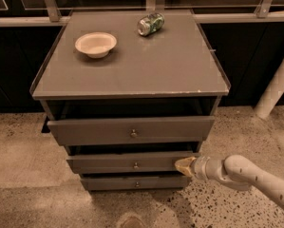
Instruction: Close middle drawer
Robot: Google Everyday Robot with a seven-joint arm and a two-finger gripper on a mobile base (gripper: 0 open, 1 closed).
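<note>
The middle drawer (132, 162) is a grey drawer with a low flat front and a small round knob (136, 165). It stands a little way out of the grey cabinet, under the taller top drawer (130, 129), which is pulled out further. My gripper (184, 166) comes in from the lower right on a white arm (246, 174). Its yellowish tip touches the right end of the middle drawer's front.
The bottom drawer (134, 183) sits below, its front the narrowest. On the cabinet top (146, 65) are a white bowl (96, 43) and a can lying on its side (151, 23). A white post (277, 87) stands to the right on the speckled floor.
</note>
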